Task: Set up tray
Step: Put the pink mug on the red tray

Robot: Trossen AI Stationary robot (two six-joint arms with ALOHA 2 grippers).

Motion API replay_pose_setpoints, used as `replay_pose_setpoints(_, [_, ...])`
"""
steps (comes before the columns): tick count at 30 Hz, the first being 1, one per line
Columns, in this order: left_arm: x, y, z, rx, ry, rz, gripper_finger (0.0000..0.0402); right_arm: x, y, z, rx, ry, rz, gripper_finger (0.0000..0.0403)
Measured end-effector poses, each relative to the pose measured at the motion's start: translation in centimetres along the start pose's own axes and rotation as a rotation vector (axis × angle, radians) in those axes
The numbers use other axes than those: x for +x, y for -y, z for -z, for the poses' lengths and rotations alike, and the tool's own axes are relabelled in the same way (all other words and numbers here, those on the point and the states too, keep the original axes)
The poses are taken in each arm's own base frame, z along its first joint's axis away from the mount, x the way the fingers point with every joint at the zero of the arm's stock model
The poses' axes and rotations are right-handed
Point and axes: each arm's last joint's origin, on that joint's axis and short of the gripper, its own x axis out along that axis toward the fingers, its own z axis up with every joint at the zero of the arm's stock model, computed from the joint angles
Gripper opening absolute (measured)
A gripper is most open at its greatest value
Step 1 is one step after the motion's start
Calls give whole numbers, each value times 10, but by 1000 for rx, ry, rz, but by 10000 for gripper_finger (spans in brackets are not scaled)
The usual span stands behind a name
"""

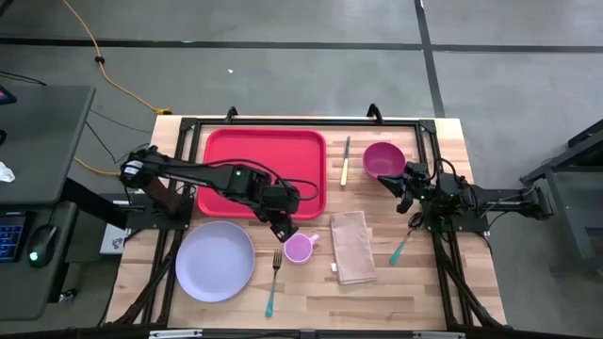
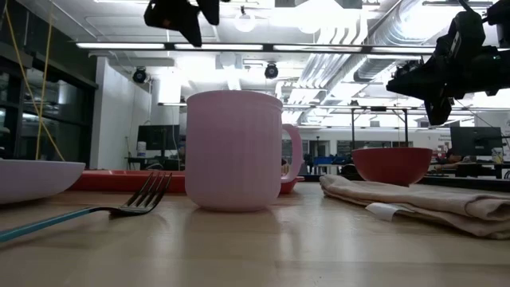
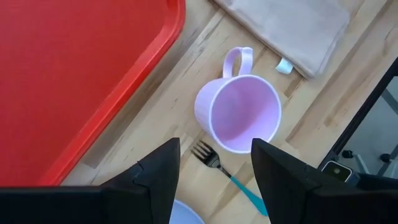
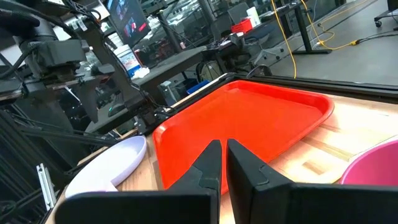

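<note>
we take the tray (image 1: 264, 160) as our landmark: it lies flat at the far side of the table, left of centre, and nothing rests on it yet. the left gripper (image 1: 281, 229) hangs just off the tray's near right corner, fingers partly open and holding nothing, directly above the lilac mug (image 1: 300, 248), which stands upright on the wood with its handle pointing away from the tray's corner (the left wrist view shows the mug's mouth framed between the two dark fingers).

the step in hand, we judge, is picking up that mug to place it on the tray. to do it well we would come straight down, keep the rim centred between the fingers, close across the wall rather than the handle, then lift well clear of the tray's raised rim before moving over it.

what crowds the move: the fork (image 1: 273, 279) lies just beside the mug on the side toward the plate, its tines near the mug's base, so a finger could nudge it. the lavender plate (image 1: 215, 261) sits below the tray's near edge, the folded napkin (image 1: 352, 247) off to the tray's right. a knife (image 1: 345, 162) and a magenta bowl (image 1: 382, 159) lie beside the tray's right edge, a spoon (image 1: 402, 245) farther right. the right gripper (image 1: 399, 182) waits near the bowl, clenched on nothing.
</note>
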Motion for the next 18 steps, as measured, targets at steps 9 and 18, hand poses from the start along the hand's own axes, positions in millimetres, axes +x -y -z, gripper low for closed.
replay_pose_setpoints(9, [20, 6, -3, 10, -72, 28, 228, 0, 0, 1, -2, -5, 3, 0])
replay_pose_setpoints(18, [31, 10, -5, 24, -79, 33, 228, 1, 0, 1, -5, -15, 9, 0])
